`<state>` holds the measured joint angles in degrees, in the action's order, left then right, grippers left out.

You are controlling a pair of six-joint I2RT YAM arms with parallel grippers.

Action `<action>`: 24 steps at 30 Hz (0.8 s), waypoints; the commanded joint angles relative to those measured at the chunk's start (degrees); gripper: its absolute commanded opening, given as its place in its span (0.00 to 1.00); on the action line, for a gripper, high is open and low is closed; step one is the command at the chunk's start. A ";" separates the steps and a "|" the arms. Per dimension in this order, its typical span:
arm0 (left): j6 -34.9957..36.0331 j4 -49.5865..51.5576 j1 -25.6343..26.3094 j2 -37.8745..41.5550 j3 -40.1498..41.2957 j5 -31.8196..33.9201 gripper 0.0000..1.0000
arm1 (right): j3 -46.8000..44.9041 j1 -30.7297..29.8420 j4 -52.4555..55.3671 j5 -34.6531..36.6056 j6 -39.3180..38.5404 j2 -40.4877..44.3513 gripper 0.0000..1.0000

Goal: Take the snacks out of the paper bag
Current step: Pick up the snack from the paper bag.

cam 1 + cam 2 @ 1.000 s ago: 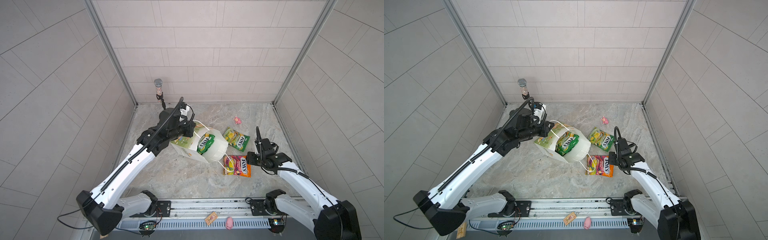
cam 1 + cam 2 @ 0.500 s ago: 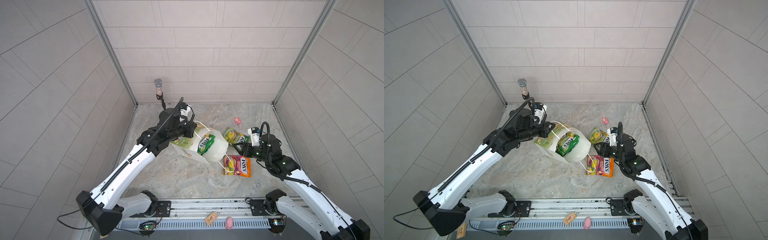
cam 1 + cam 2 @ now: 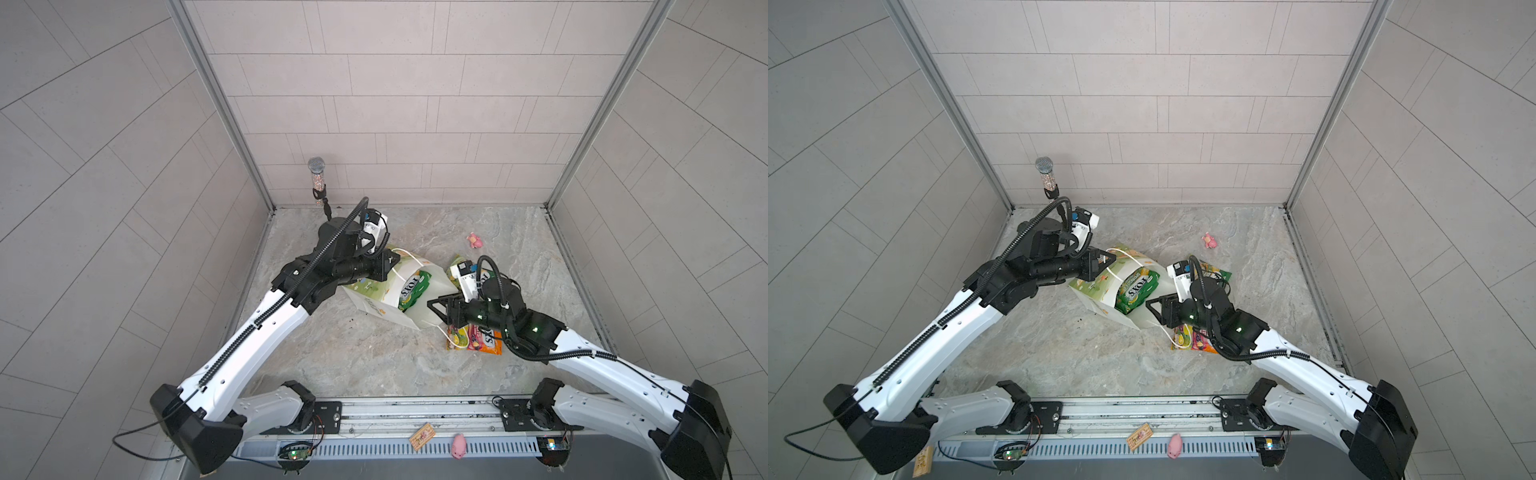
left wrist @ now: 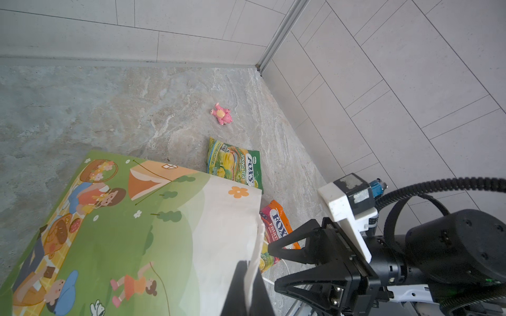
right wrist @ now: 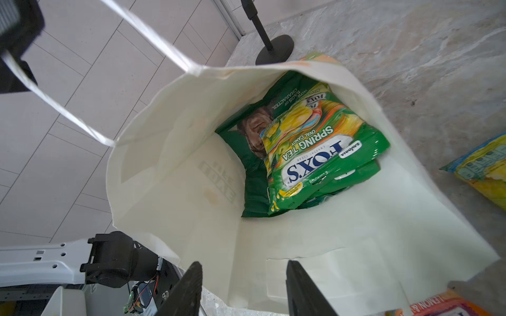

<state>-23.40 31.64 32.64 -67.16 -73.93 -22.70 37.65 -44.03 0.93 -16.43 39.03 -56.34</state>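
Observation:
The white paper bag (image 3: 374,297) (image 3: 1094,293) lies tilted on its side with its mouth toward my right arm. My left gripper (image 3: 392,264) (image 4: 250,273) is shut on one white cord handle (image 5: 63,109), holding the mouth up. Inside lie a green FOX'S packet (image 5: 315,158) (image 3: 413,291) and a dark green crisp bag (image 5: 246,153). My right gripper (image 3: 434,309) (image 5: 243,266) stands open at the bag's mouth, holding nothing. A yellow-green FOX'S packet (image 4: 235,164) (image 3: 1214,272) and an orange-pink FOX'S packet (image 3: 478,338) (image 4: 276,219) lie on the table beside the bag.
A pink pig toy (image 3: 473,240) (image 4: 221,113) lies at the back right. A microphone on a black stand (image 3: 316,178) stands in the back left corner. Another pink pig (image 3: 458,440) and a small wooden board (image 3: 422,434) sit on the front rail.
My right arm swung from the right side of the table to the bag's mouth, and its jaws narrowed a little. My left gripper kept its hold on the handle.

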 commanded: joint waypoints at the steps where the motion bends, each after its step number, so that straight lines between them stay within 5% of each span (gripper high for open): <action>1: 1.03 2.24 -0.03 1.63 -2.09 0.81 0.00 | -0.93 -3.74 -5.62 8.77 -0.90 -1.61 0.49; 9: 0.65 3.78 -0.01 1.76 -3.23 -0.68 0.00 | 3.15 -9.37 -6.39 19.29 -2.28 -12.71 0.40; 17: 0.11 3.60 -0.05 1.85 -2.57 0.71 0.00 | 6.47 -13.72 -10.24 14.81 -2.79 -21.57 0.40; 24: 0.20 3.52 0.02 1.33 -2.27 0.89 0.00 | 5.56 -15.71 -12.88 13.72 -1.84 -24.91 0.56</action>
<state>-23.38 34.63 32.64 -66.63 -74.98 -22.44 43.46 -59.42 -9.87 -2.52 36.56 -80.86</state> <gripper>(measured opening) 0.042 0.544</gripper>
